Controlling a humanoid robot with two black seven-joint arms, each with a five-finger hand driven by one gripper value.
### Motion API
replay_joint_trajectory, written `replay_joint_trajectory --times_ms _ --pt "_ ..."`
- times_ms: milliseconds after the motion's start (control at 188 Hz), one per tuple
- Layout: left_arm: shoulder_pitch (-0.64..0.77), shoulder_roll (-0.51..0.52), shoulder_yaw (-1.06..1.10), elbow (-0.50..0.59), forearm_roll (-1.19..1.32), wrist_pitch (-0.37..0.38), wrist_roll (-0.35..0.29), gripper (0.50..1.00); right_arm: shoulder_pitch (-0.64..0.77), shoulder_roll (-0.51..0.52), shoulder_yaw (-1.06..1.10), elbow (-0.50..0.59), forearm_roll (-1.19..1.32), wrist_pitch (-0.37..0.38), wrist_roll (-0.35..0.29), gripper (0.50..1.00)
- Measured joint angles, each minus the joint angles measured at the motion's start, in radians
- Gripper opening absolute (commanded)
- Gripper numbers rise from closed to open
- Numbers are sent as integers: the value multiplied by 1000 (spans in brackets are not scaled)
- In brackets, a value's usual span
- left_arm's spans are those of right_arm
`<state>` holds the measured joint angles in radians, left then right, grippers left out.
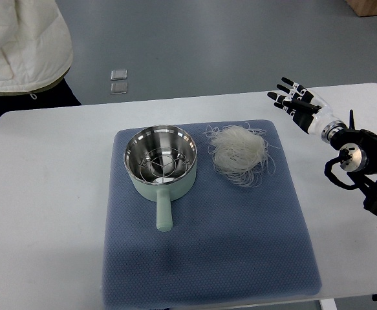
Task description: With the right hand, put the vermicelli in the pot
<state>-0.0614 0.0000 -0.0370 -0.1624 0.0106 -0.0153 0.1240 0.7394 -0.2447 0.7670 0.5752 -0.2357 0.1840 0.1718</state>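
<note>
A nest of white vermicelli [240, 152] lies on the blue mat [207, 258], right of the pot. The pale green pot [160, 161] has a shiny steel inside and a handle pointing toward me. My right hand [293, 101] is over the white table, up and to the right of the vermicelli and apart from it. Its fingers are spread and hold nothing. My right arm [363, 161] comes in from the right edge. My left arm is out of view.
A person in a white jacket [20, 45] stands at the table's far left corner. The white table [46, 194] has its far edge near the hand. Two small square plates [118, 81] lie on the grey floor beyond the table.
</note>
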Motion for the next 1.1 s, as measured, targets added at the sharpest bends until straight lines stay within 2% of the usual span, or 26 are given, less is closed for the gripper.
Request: replay_joint_trajectory --times_ms 1099 --pt "0 0 0 0 0 0 0 1000 3 -4 0 -7 -4 -1 0 928"
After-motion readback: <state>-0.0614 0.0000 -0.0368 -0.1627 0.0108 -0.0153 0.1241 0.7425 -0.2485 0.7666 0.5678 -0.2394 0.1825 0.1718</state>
